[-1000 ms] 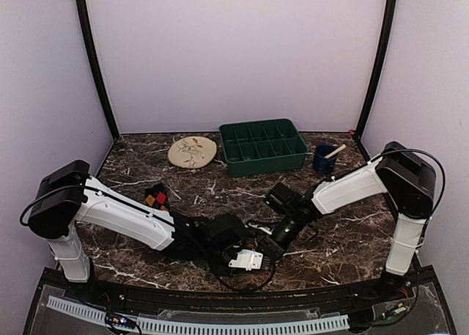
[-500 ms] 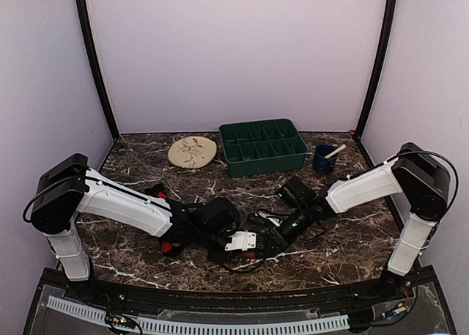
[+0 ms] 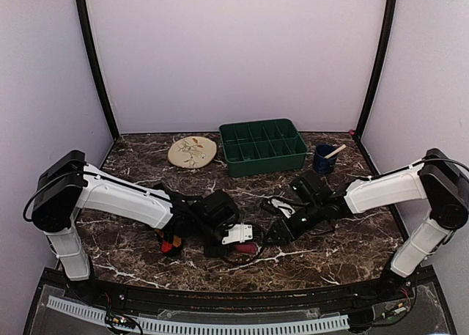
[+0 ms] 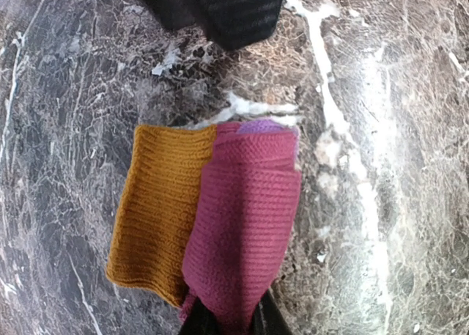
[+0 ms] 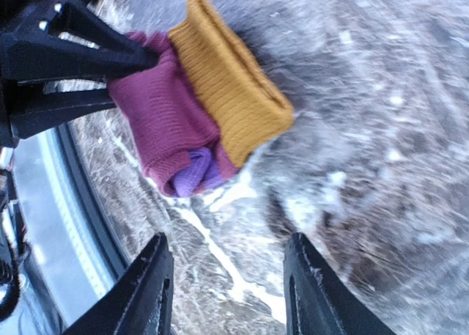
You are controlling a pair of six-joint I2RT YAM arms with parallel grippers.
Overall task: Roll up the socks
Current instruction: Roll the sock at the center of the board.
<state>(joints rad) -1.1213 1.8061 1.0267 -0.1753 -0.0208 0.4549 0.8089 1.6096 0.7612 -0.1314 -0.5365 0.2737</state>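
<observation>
Left wrist: sock [image 4: 242, 225] in end effector [image 4: 229, 325]

Two socks in all: one magenta sock [image 4: 242, 225] with an orange-yellow cuff and a purple toe, one black argyle sock [image 3: 169, 241] with red-orange diamonds. One beige floral plate [image 3: 192, 151]. One green compartment tray [image 3: 264, 146], cells too small to count surely. One dark blue cup [image 3: 322, 161], one pale stick [image 3: 335, 151] inside it. Two white robot arms: left arm [image 3: 121, 199], right arm [image 3: 385, 190]. Two grippers, left gripper [image 4: 231, 322] and right gripper [image 5: 231, 291], two fingers each. One marble table [image 3: 352, 240]
</observation>
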